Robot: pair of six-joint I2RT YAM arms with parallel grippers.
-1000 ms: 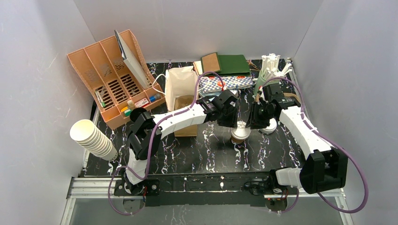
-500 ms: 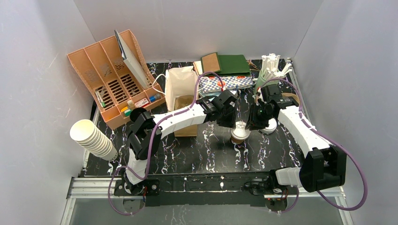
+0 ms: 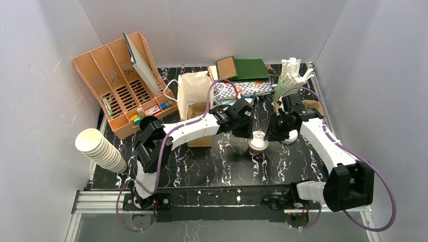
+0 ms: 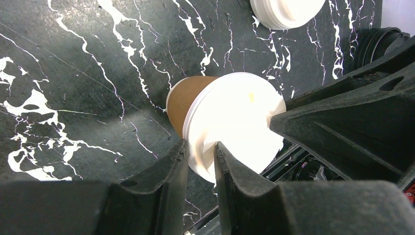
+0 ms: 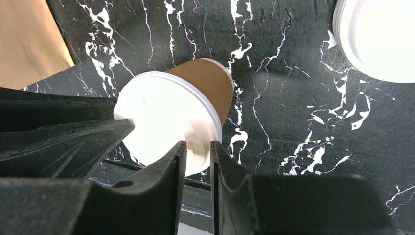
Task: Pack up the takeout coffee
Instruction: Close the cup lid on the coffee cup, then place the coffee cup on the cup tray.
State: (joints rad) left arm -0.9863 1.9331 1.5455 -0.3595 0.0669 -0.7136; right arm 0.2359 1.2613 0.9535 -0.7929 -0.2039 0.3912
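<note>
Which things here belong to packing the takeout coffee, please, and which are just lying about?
Job: brown cup, white lid, spare lids, paper bag.
Lying about: orange organiser, stacked cream cups, green notebook.

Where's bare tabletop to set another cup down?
Widest bare marble: the near strip between the lidded cup and the table's near edge. A narrow patch lies between the cream cup stack and the left arm. The back row, organizer, paper bag, notebooks, straws, is crowded.
</note>
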